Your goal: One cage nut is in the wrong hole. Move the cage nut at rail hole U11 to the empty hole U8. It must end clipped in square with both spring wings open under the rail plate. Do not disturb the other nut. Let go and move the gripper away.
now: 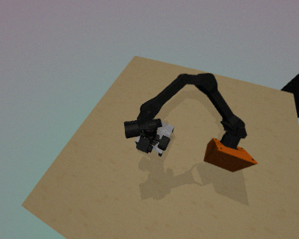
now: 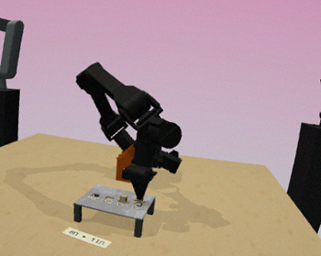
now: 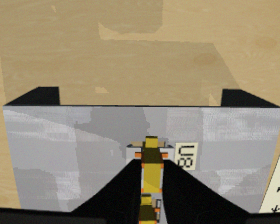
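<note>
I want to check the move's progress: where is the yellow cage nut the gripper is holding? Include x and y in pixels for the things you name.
In the wrist view, the yellow cage nut (image 3: 152,175) is between the black gripper's (image 2: 141,198) (image 3: 152,162) fingers, at the U8 hole, left of the cream U8 label (image 3: 186,156).

One camera looks down from high up at the table (image 1: 93,157) (image 2: 37,179). One looks from the side, slanting down at the same rail (image 1: 167,130) (image 2: 87,198) (image 3: 45,150). The last looks down at the rail from very close.
</note>
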Robot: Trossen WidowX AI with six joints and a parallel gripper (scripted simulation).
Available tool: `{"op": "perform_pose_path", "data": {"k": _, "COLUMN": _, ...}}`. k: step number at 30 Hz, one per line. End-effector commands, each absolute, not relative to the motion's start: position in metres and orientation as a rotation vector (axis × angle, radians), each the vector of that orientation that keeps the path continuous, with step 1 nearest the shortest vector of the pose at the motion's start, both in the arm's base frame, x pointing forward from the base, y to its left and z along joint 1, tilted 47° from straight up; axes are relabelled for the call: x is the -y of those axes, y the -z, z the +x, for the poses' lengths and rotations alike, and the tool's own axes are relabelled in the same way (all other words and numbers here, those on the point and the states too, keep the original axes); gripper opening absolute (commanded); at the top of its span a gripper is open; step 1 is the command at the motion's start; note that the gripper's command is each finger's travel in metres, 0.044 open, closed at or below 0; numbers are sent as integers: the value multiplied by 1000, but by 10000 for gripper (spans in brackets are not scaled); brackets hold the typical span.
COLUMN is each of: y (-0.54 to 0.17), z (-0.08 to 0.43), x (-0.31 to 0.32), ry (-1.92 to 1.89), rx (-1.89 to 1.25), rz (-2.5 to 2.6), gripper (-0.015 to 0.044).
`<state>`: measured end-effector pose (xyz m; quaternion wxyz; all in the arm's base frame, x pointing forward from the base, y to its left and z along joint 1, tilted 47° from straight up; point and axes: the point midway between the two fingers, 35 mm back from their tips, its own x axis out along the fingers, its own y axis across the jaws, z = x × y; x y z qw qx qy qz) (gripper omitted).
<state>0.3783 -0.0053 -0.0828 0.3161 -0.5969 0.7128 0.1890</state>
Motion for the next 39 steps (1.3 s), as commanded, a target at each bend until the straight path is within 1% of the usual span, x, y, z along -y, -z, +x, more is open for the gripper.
{"op": "perform_pose_path", "data": {"k": 1, "y": 81, "z": 379, "x": 5, "ry": -493, "rx": -1868, "rz": -1583, "gripper": 26}}
{"op": "perform_pose_path", "data": {"k": 39, "y": 79, "z": 379, "x": 6, "ry": -488, "rx": -1859, "rz": -1593, "gripper": 26}}
